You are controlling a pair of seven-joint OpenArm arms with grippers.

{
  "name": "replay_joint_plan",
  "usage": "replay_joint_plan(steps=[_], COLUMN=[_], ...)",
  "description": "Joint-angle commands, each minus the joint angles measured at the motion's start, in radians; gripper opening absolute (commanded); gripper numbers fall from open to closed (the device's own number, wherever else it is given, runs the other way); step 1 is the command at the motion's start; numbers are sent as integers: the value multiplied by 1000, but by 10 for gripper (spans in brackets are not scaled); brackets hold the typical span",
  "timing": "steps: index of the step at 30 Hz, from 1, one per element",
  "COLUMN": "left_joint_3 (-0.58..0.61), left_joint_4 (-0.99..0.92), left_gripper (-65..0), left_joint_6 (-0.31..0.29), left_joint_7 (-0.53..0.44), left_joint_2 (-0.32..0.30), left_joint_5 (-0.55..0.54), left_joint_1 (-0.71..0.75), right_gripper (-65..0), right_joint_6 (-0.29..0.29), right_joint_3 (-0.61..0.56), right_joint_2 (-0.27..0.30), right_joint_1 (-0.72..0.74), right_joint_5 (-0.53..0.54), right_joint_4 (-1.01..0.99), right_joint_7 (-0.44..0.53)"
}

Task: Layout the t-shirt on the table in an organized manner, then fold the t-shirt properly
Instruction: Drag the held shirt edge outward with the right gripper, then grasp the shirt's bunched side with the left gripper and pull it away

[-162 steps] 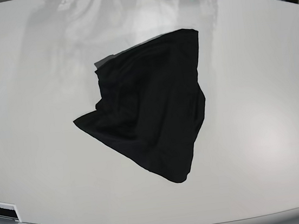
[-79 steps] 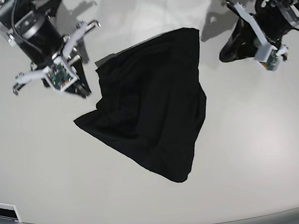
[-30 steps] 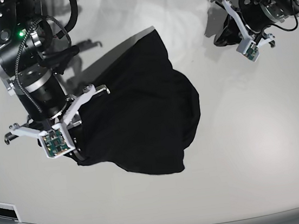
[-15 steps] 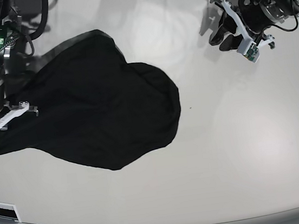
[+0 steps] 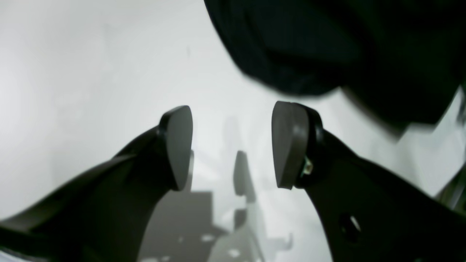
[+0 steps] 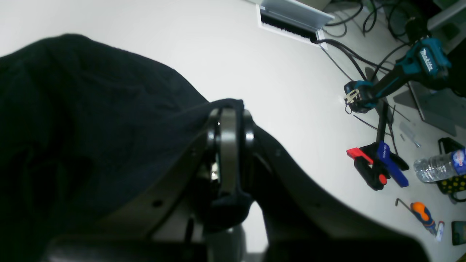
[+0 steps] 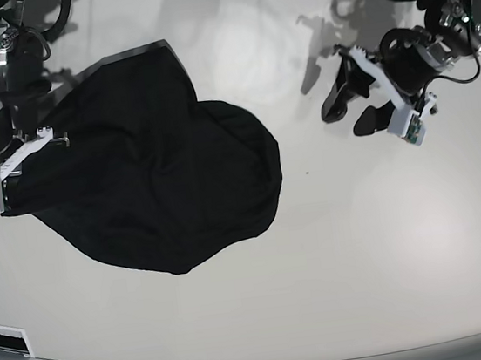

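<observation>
Dragged further left, the shirt (image 7: 153, 182) lies bunched on the table (image 7: 389, 249), its edge pinched in the right gripper (image 6: 227, 160) (jaws clamped tight); the left gripper (image 5: 233, 145) hovers spread wide, empty, beside it.

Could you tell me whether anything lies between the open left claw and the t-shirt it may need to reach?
Nothing visible does. The left claw is open above bare table, and only white tabletop separates it from the t-shirt. The right claw is already shut on the shirt's edge.
</observation>
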Motion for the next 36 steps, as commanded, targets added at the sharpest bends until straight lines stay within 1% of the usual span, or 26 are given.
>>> replay_joint_plan(steps=[1,3,7,11,17,19,21,22,23,24,26,28,33,36], left_joint_3=[-2,24,141,226,243,243,243,243,243,243,243,243,243,243], left_joint_4=[-13,-78,-248,-437,-688,-775,-869,-916,-959,-998,-1041,-1042,-986,-922], left_gripper=[-294,-294,-293,-287,-287,-288,-299,-331,-391,-475,-650,-650,-650,-650], left_joint_6=[-3,-3,1,42,39,60,98,124,148,165,168,152,74,39], left_joint_7=[-18,-18,-19,-19,-18,-18,-19,-19,-19,-19,-16,22,193,276], left_joint_2=[4,27,68,139,267,306,339,352,360,369,369,369,369,369], left_joint_5=[-16,-29,-26,8,12,29,55,64,69,68,66,63,63,60], left_joint_1=[-19,-61,-171,-302,-477,-526,-569,-587,-603,-619,-642,-664,-771,-848], right_gripper=[-650,-650,-650,-650,-650,-650,-650,-650,-650,-650,-650,-650,-650,-650], right_joint_6=[-6,-7,2,24,22,22,23,23,23,23,23,23,43,45], right_joint_3=[5,5,5,5,5,5,5,5,5,5,5,5,5,5], right_joint_2=[6,6,6,6,6,6,6,6,6,6,7,13,61,74], right_joint_1=[-2,-13,-21,-22,-37,-37,-38,-37,-37,-37,-37,-40,-56,-70], right_joint_5=[-4,-4,-4,-4,-5,-4,-4,-4,-4,-4,-4,-4,-4,-4], right_joint_4=[18,18,18,18,18,18,18,18,18,18,18,18,18,18], right_joint_7=[28,30,31,30,33,33,33,33,34,34,33,33,33,34])
